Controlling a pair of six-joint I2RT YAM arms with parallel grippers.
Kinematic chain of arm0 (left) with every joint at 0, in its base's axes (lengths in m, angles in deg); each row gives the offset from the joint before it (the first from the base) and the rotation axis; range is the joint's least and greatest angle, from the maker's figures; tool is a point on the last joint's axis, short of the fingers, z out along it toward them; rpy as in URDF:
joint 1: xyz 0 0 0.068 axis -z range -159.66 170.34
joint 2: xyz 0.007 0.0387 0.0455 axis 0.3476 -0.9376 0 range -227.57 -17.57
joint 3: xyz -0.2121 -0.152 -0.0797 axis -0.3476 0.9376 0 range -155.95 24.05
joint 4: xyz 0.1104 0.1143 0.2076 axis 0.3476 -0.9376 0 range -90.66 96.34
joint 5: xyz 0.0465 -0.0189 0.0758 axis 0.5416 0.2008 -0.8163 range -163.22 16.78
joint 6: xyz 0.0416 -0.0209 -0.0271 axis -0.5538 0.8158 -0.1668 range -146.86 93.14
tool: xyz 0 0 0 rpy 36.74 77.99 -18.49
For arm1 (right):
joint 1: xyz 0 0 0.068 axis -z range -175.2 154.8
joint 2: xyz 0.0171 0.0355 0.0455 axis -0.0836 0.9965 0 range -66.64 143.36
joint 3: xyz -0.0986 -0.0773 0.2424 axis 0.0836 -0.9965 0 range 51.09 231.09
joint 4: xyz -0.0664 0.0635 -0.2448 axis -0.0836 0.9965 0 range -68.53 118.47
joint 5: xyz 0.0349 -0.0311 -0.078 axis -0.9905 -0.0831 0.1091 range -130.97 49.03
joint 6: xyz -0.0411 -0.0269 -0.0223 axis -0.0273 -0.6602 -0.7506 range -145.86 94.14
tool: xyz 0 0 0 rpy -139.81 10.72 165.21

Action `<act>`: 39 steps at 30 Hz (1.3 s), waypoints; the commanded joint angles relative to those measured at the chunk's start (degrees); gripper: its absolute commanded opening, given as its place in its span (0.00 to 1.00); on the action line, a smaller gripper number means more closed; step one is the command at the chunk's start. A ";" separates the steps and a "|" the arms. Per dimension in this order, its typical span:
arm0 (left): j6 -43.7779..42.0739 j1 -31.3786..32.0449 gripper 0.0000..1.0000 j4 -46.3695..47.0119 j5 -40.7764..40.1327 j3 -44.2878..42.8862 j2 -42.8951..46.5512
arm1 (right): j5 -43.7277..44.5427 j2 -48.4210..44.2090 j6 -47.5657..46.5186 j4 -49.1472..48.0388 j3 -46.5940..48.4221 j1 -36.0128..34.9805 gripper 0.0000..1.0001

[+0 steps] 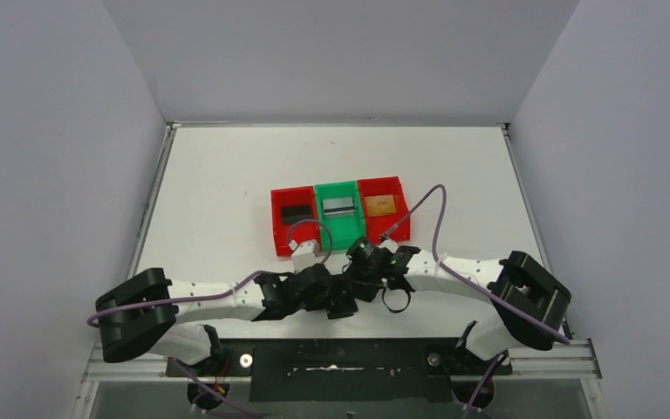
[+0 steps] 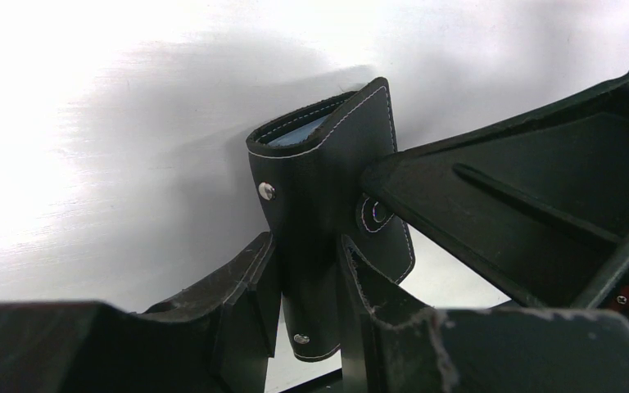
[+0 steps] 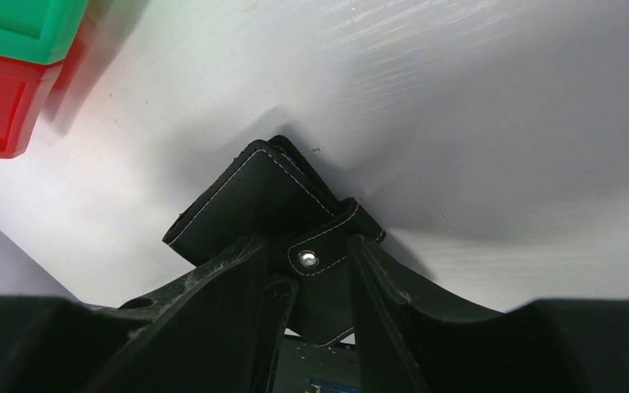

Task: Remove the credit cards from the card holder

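Holding card holder (image 2: 319,196) nr green bin (image 1: 340,232): left hand (image 2: 305,282) clamped on its body, right hand (image 3: 311,266) part open around tab (image 3: 321,244). Credit cards (image 1: 339,206) look binned; nxt: check pockets.

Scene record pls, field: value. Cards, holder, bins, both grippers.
black card: in left red bin
silver card: in green bin
gold card: in right red bin
card holder: near the arm bases, apart from the bins, between both grippers; no card showing
left gripper: shut on card holder
right gripper: part open around its snap tab
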State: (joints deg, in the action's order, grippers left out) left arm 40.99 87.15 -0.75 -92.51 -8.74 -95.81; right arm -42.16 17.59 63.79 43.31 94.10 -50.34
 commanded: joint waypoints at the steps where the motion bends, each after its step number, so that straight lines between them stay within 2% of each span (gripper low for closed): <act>1: -2.05 0.76 0.16 -1.34 0.71 -0.24 -0.03 | -1.22 2.05 4.54 -0.46 3.32 -2.09 0.40; 12: -2.07 0.77 0.16 -1.40 0.29 -0.51 0.20 | -0.92 -2.47 11.56 4.23 4.26 -2.72 0.48; 29: -3.12 1.56 0.16 -1.38 0.15 -1.04 0.04 | -4.29 5.60 12.35 9.85 6.65 0.87 0.41; 32: -3.17 1.53 0.16 -1.43 0.00 -1.09 0.04 | -6.09 7.37 11.82 8.99 6.25 0.65 0.36; 36: -3.08 1.54 0.16 -1.93 -0.22 -1.06 0.07 | -7.67 8.49 11.52 7.01 4.96 0.71 0.17; 39: -2.59 1.52 0.16 -2.20 -0.46 -0.73 0.34 | -7.09 8.29 11.24 6.78 4.81 0.84 0.08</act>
State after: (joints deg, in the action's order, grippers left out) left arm 39.96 87.76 -1.10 -93.16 -8.79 -95.81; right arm -49.63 22.94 74.94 53.02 100.22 -49.11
